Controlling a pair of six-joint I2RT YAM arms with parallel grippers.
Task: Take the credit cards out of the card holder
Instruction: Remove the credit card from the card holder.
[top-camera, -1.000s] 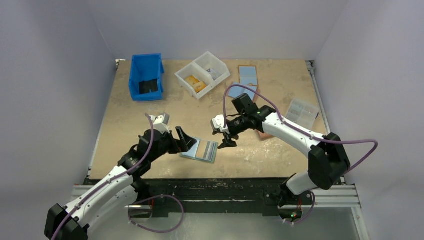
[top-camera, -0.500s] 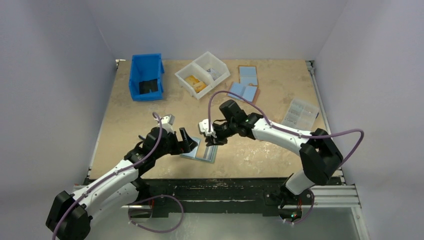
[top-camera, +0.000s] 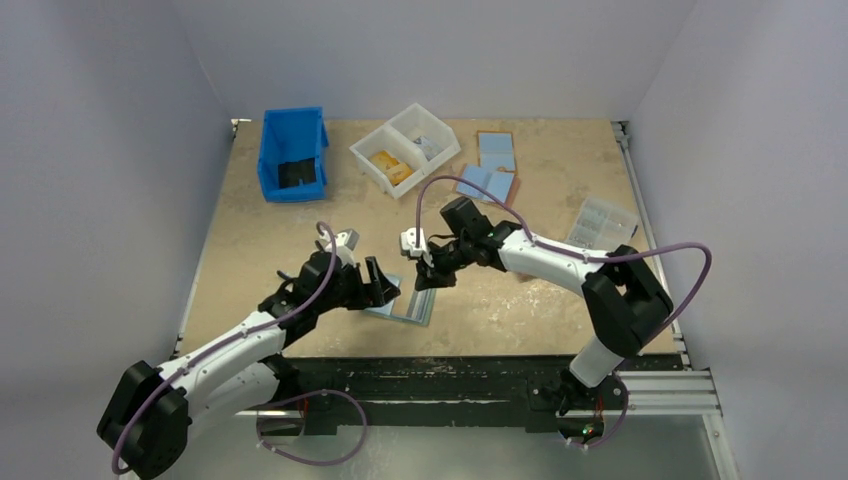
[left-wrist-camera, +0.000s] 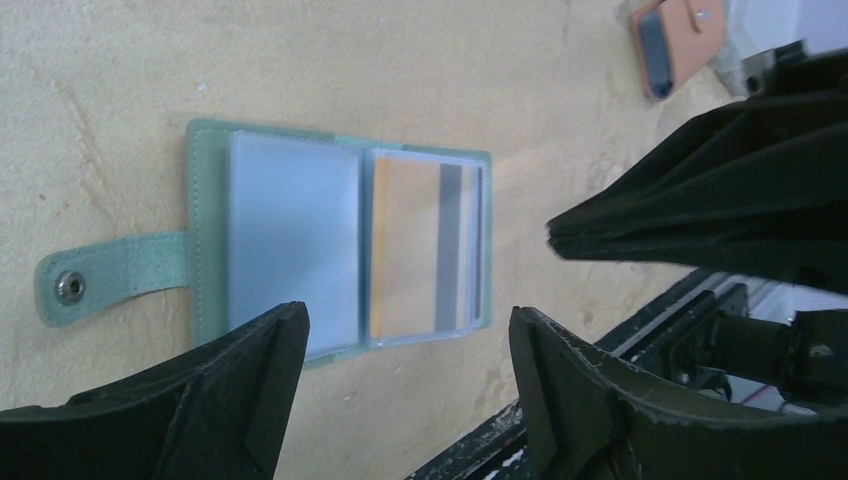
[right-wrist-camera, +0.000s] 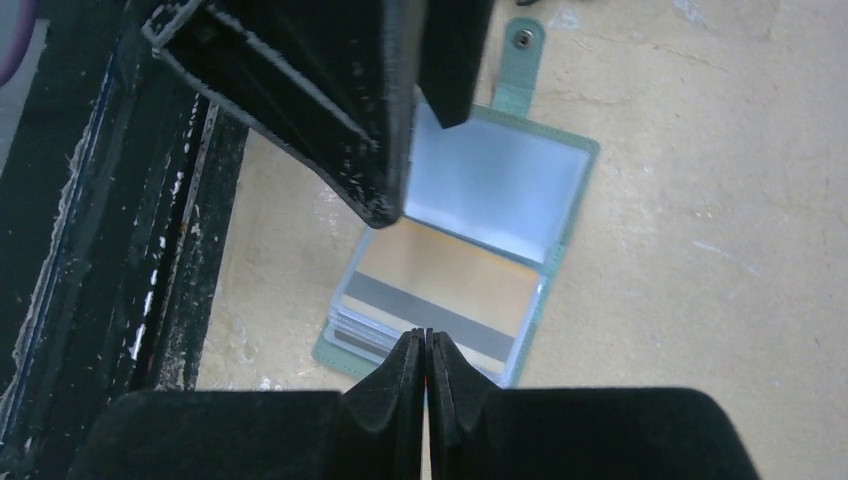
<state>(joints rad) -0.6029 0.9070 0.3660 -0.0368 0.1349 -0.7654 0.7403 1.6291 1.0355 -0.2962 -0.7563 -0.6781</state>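
Teal wallet (top-camera: 405, 301) lay open near the counter's (top-camera: 520, 320) front edge, an orange card (left-wrist-camera: 405, 250) in its sleeve; left claw (left-wrist-camera: 405, 315) gaped above it, right claw (right-wrist-camera: 425, 340) pinched shut over the card.

Readable text: none is made out in any view.
Card holder (left-wrist-camera: 290, 240): no lettering or brand is seen on the teal cover or the clear sleeves.
Credit card (left-wrist-camera: 405, 250): a plain tan-orange face with a grey stripe is shown; no number or name can be read.
Blue bin (top-camera: 268, 150): no label is seen.
White tray (top-camera: 383, 128): its contents are too small for print to be read.
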